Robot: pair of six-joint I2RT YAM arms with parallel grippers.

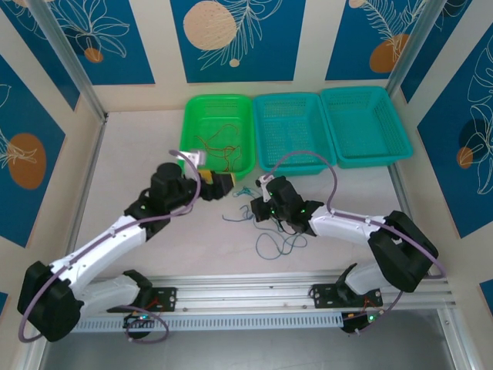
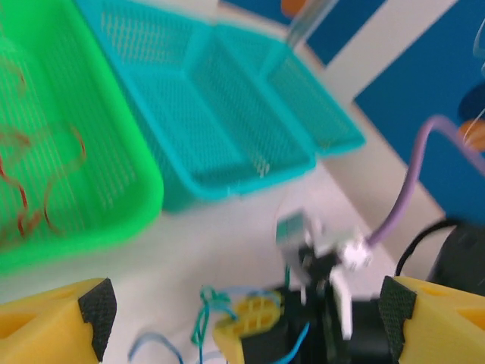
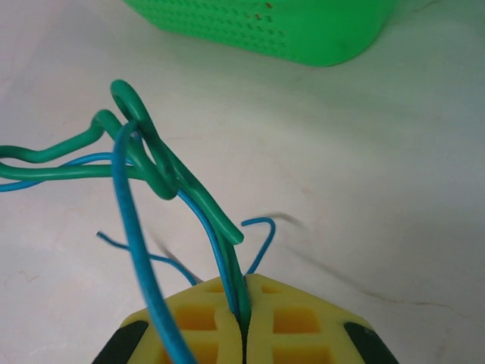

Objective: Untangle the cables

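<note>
Three baskets stand in a row along the back of the worktop (image 1: pixel 139 146). The green basket (image 1: pixel 189 127) is on the left. The middle teal basket (image 1: pixel 293 99) sits just beside it, and the right-hand teal basket (image 1: pixel 367 92) is pushed up against that one. The red cables (image 1: pixel 218 145) lie in a loose scribble on the green basket's mesh floor.

The other cables are out on the worktop in front of the baskets. The right gripper (image 3: pixel 244 303) has its jaws pressed together, pinching the green cable (image 3: pixel 151 163). That cable rises from the jaws and bends into a knotted loop. A blue cable (image 3: pixel 135 227) arches up through the loop, and a thinner blue strand runs into the jaws alongside the green. More loose blue cables (image 1: pixel 281 245) curl on the worktop near the right arm.

The left gripper (image 1: pixel 221 186) hangs just in front of the green basket's near rim. Its jaws are spread wide with nothing between them, and they face the right gripper.
</note>
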